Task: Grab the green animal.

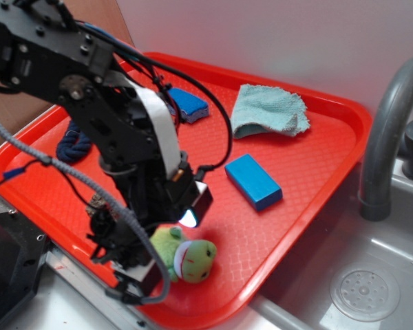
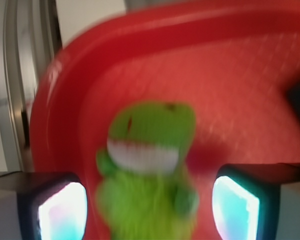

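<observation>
Green animal (image 1: 186,253) at near corner of red tray (image 1: 310,148), close to the tray's front lip. Fuzzy yellow-green body, smooth green head, white collar; head points toward tray's right side in exterior view. Lying on tray floor, body end tucked under the arm.

Gripper (image 2: 149,202) over the toy, fingers spread wide. Wrist view: glowing pads (image 2: 62,212) either side of the plush body, visible gap on both sides, not pinching. Wrist view blurred, so contact with fuzz not resolvable.

Tray: hard plastic, diamond-embossed floor, raised rounded rim. Toy near the rim on the front side; little floor left between the toy and the lip there. Open tray floor toward the middle.

Other items, all well apart from toy:
- blue block (image 1: 253,181), rigid, rectangular, flat on tray centre
- teal cloth (image 1: 270,111), terry texture, crumpled, near far edge
- blue sponge (image 1: 188,104) at back, partly behind arm
- dark blue rope (image 1: 73,142), braided, left of arm

Grey faucet (image 1: 389,130) and steel sink (image 1: 361,292) off tray's right edge.
</observation>
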